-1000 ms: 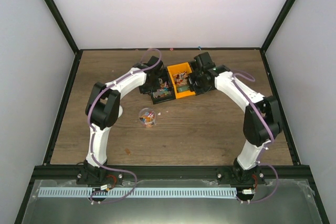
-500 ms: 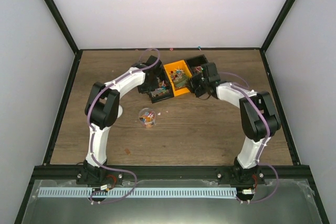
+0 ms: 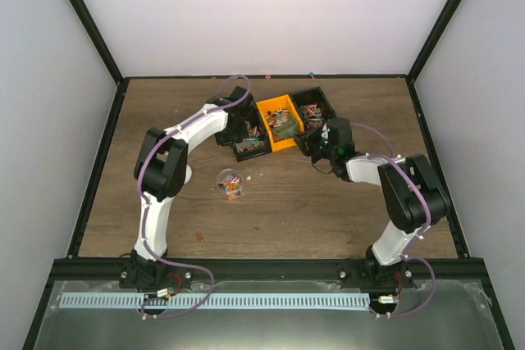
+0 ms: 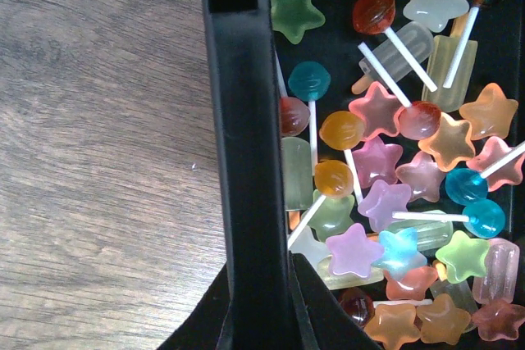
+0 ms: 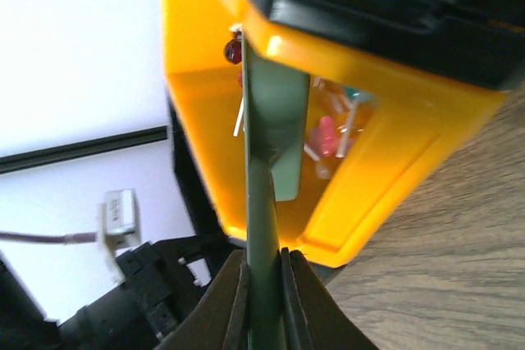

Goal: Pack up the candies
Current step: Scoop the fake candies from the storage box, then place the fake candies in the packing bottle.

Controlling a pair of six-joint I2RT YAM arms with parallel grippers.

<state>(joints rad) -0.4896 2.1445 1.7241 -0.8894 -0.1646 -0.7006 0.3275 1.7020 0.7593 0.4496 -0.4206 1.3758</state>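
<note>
Right wrist: with right gripper (image 5: 264, 261) clamped on green scoop (image 5: 275, 120), yellow bin (image 5: 394, 120) at twelve o'clock, lift level, keeping candies (image 5: 328, 133) aboard.

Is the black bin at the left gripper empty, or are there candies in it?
Not empty: candies, stars and lollipops, cover most of the floor of the black bin beside the wall that the left gripper clamps.

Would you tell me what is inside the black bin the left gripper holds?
Candies fill the black bin: stars, lollipops, bars. They hide its floor mostly, and anything beneath.
</note>
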